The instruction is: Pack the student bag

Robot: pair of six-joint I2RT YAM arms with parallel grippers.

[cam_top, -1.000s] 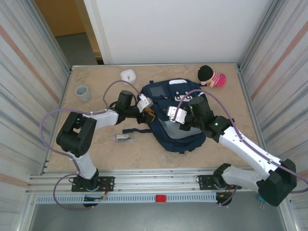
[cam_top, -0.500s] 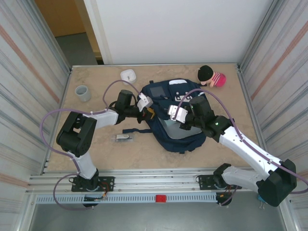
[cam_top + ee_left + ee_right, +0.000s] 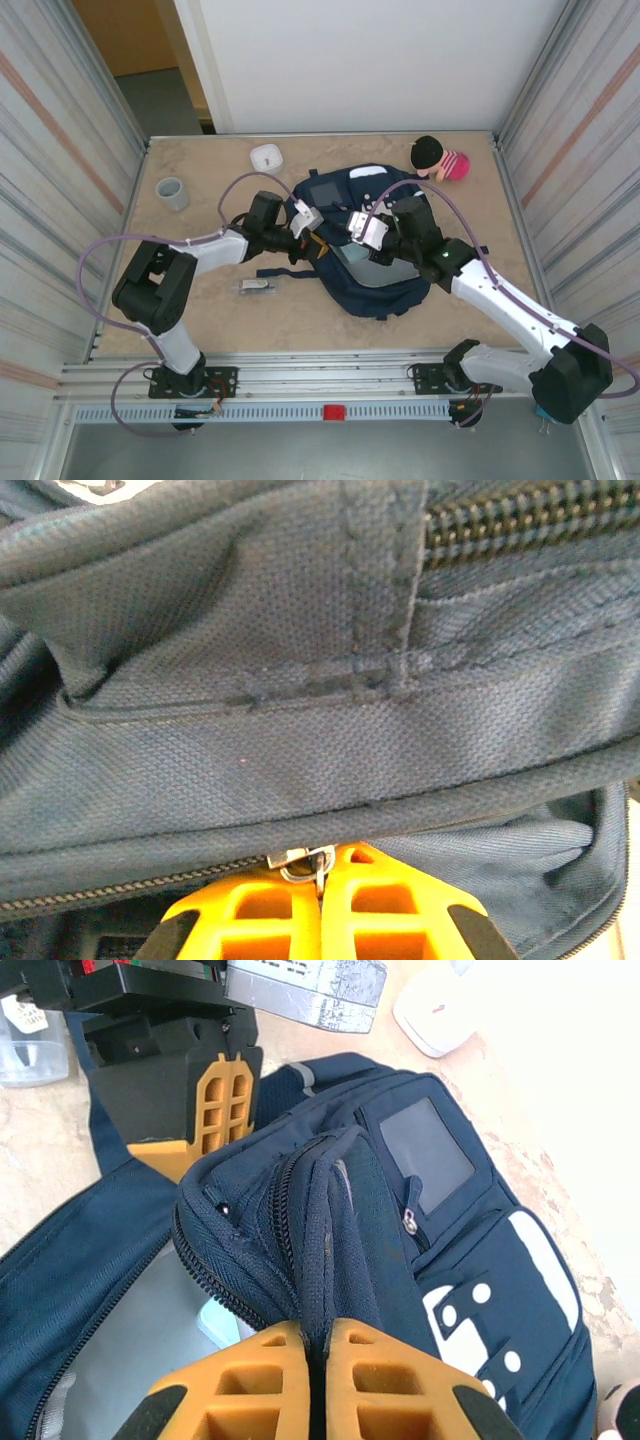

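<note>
zipper pull (image 3: 318,863) pinched in left tool (image 3: 320,920); student bag (image 3: 400,1260) pinched in right tool (image 3: 318,1380); interior obscured

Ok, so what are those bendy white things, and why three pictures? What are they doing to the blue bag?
They are two robot arms, each ending in a two-finger gripper. One picture looks down from above; the other two come from cameras on the wrists. On the beige table lie a large navy-blue fabric backpack, a small grey cup, a small white rounded object and a black-and-pink soft toy. The left gripper pinches the backpack's small metal zipper pull. The right gripper pinches a fold of the backpack's fabric beside its open zipper.
</note>
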